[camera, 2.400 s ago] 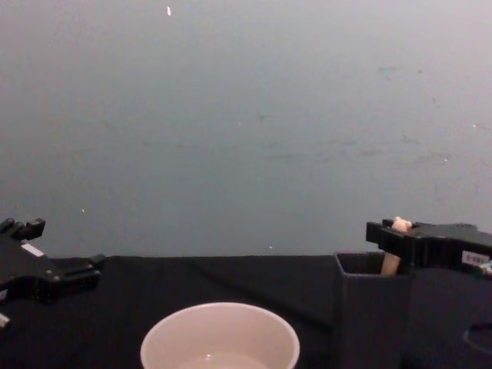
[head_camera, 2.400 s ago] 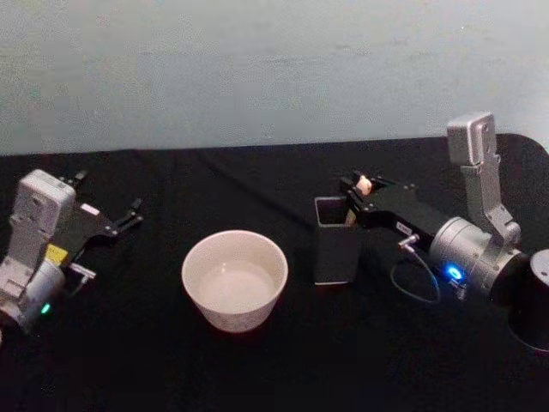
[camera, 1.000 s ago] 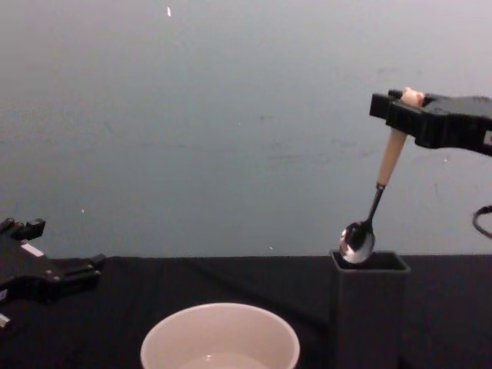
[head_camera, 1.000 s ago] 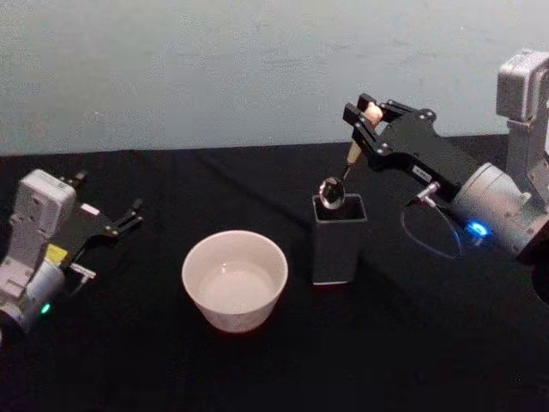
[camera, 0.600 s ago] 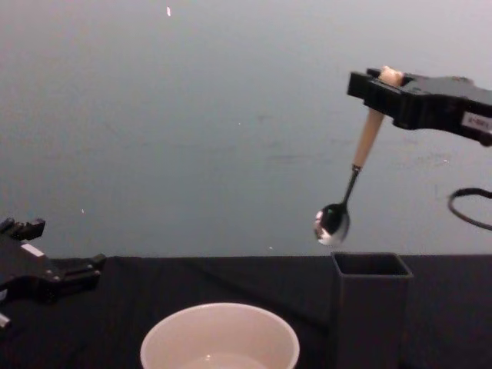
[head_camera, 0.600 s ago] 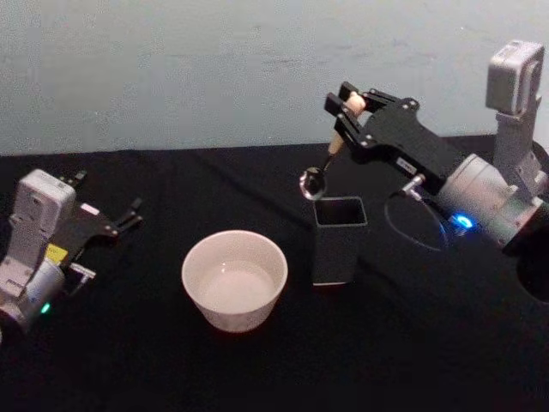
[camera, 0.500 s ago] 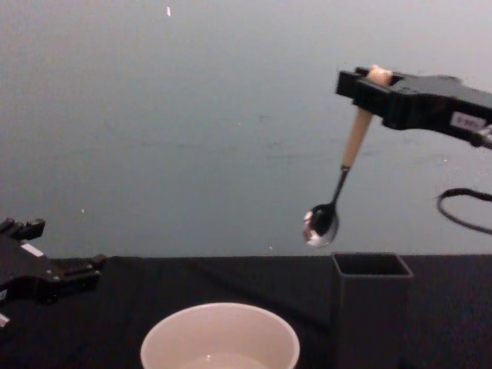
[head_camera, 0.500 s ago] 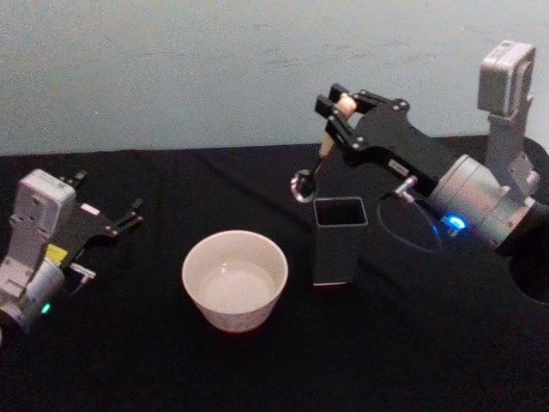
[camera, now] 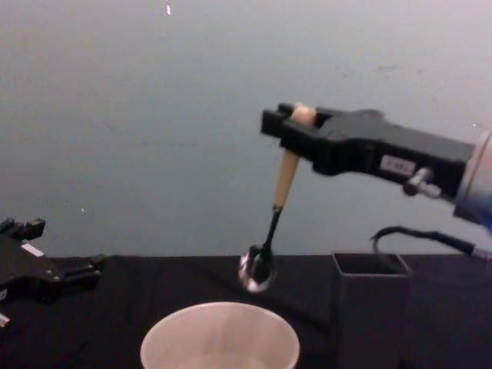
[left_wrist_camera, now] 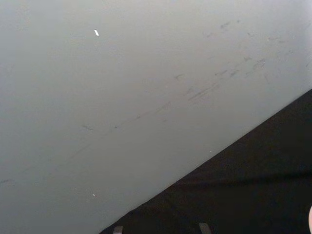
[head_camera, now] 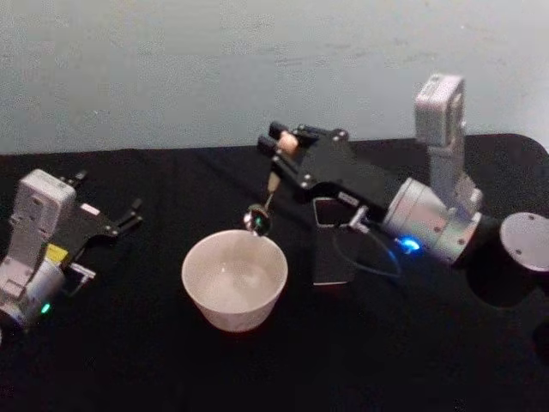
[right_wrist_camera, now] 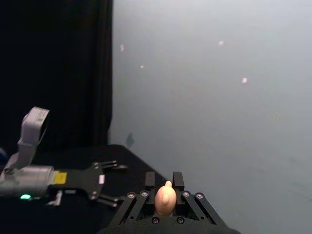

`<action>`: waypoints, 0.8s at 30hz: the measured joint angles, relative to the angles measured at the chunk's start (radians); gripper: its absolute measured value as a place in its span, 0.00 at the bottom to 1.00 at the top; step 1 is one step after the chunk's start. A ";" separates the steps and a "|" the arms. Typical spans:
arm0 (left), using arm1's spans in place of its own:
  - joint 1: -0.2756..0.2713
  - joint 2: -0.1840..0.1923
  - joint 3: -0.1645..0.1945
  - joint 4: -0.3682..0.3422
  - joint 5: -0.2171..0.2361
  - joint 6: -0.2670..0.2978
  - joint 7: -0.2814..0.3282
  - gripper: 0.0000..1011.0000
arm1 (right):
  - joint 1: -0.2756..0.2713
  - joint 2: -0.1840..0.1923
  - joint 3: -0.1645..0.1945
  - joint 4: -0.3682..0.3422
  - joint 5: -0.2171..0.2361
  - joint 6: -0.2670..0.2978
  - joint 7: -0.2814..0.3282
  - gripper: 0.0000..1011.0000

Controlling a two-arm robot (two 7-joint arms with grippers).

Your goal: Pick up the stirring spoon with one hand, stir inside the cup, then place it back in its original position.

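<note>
Right now the right gripper is out over the middle of the black table, its fingers clamped on the beige handle of the spoon just under the animal-head knob, which pokes up between them in the right wrist view. From there the spoon hangs down at a slant, knob end toward the robot's right, and its shiny bowl sits just above the far rim of the cup, a little right of the cup's centre and clear of the rim as seen from the chest camera. The cream cup stands on the cloth with the dark grey square holder just to its right. That holder is upright, partly behind the arm in the head view. The left gripper rests low at the table's left side, well apart from the cup, with its fingers spread and nothing between them.
</note>
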 joint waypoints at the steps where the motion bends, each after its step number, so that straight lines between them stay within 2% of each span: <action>1: 0.000 0.000 0.000 0.000 0.000 0.000 0.000 0.99 | 0.004 -0.001 -0.007 0.008 -0.004 -0.004 0.004 0.21; 7: 0.000 0.000 0.000 0.000 0.000 0.000 0.000 0.99 | 0.030 -0.015 -0.058 0.073 -0.051 -0.035 0.024 0.21; 14: 0.000 0.000 0.000 0.000 0.000 0.000 0.000 0.99 | 0.044 -0.033 -0.089 0.134 -0.097 -0.073 0.030 0.21; 24: 0.000 0.000 0.000 0.000 0.000 0.000 0.000 0.99 | 0.063 -0.068 -0.112 0.206 -0.137 -0.116 0.036 0.21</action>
